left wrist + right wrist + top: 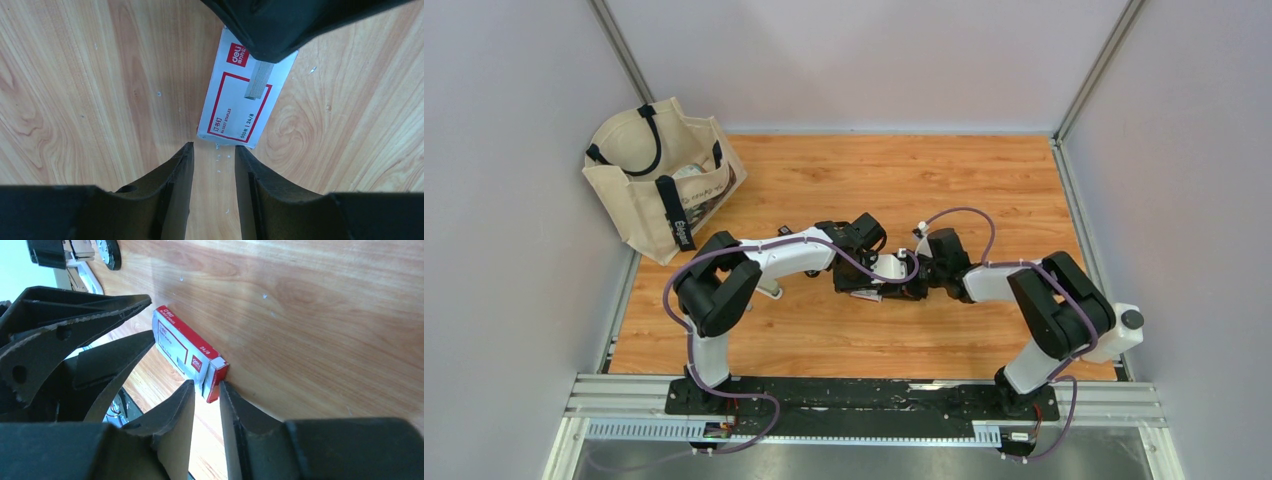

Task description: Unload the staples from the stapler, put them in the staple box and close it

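Note:
A short grey-beige strip of staples (pixel 257 80) lies over a small white box with a red-and-white label (pixel 227 115), its far end under my right gripper's fingers (pixel 265 25). In the right wrist view my right gripper (pixel 206 384) has its jaws narrowly apart at the box's (pixel 175 340) red end. My left gripper (pixel 214 146) is open and empty, with its tips just short of the box's near edge. In the top view both grippers, left (pixel 864 283) and right (pixel 896 285), meet mid-table over the box (pixel 871 297). The stapler is partly in view beside my left arm.
A beige tote bag (pixel 664 175) with black straps stands at the back left corner. Grey walls close in the wooden table (pixel 984 190) on three sides. The left gripper's fingers (pixel 75 330) sit close beside the right gripper. Tiny white specks (pixel 218 160) lie on the wood.

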